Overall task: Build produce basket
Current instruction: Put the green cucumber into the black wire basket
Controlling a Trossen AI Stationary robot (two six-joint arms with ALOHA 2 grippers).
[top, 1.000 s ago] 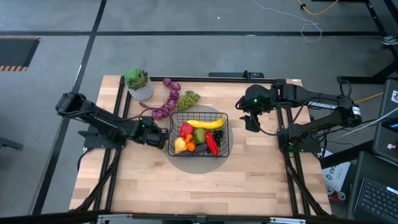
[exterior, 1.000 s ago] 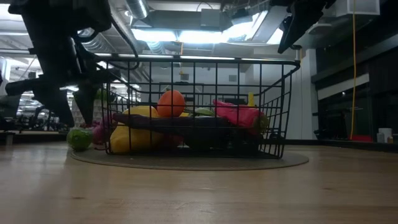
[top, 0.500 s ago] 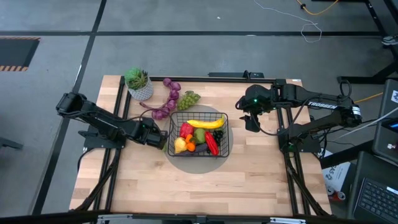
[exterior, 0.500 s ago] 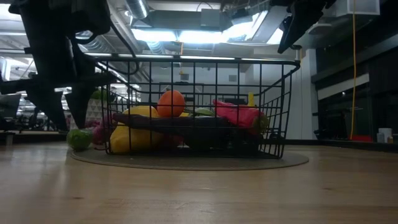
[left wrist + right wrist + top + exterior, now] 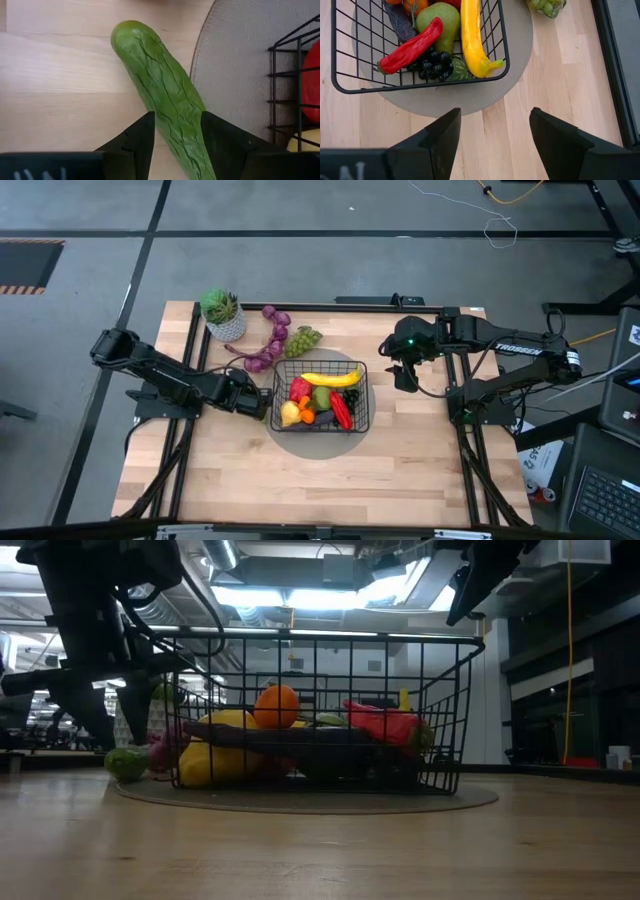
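The black wire basket (image 5: 320,395) stands on a round grey mat (image 5: 318,442) in the middle of the table. It holds a banana (image 5: 470,40), a pear (image 5: 440,17), a red pepper (image 5: 410,47), black grapes (image 5: 431,62) and other produce. A green cucumber (image 5: 160,85) lies beside the basket's left side, partly on the mat's edge; its end shows in the low view (image 5: 127,762). My left gripper (image 5: 176,120) is down at it, fingers on either side. My right gripper (image 5: 492,125) is open and empty, high above the table to the right of the basket. My left gripper has the cucumber between its two fingers, one finger (image 5: 145,132) on each long side, and the cucumber body (image 5: 175,117) fills the gap. The fingers lie across the cucumber. Its rounded end (image 5: 127,30) reaches out past them. The cucumber lies on the table.
A white pot with a green plant (image 5: 222,313) stands at the far left. Purple onions (image 5: 272,340) and green grapes (image 5: 303,338) lie on the table behind the basket. Bare wood lies in front of the mat and to its right.
My left gripper has shifted a little from side to side at the cucumber beside the basket. The cucumber has stayed on the table.
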